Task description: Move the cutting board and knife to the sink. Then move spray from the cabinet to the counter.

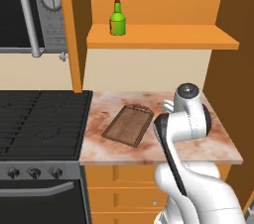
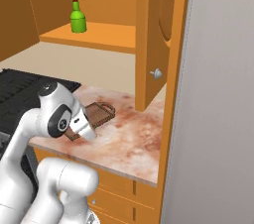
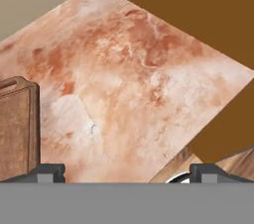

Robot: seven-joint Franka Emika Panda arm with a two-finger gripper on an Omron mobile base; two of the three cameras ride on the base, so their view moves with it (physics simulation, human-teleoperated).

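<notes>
The brown cutting board (image 1: 128, 125) lies flat on the marbled counter (image 1: 149, 152), its loop handle toward the wall. In the right base view the cutting board (image 2: 102, 113) is partly hidden behind my hand. My gripper (image 3: 129, 173) is open, with nothing between its fingertips (image 3: 49, 172), and hovers over bare counter (image 3: 124, 79) just to the right of the cutting board (image 3: 17, 129). The green spray (image 1: 117, 20) stands upright on the shelf of the open orange cabinet (image 1: 163, 37); the spray (image 2: 77, 18) is far above my hand. The knife and the sink are out of view.
A black stove (image 1: 39, 124) adjoins the counter on the left, with a microwave (image 1: 30, 10) above it. The open cabinet door (image 2: 154, 34) with its knob (image 2: 157, 73) hangs over the counter's right end. A tall grey panel (image 2: 218, 94) bounds the right side.
</notes>
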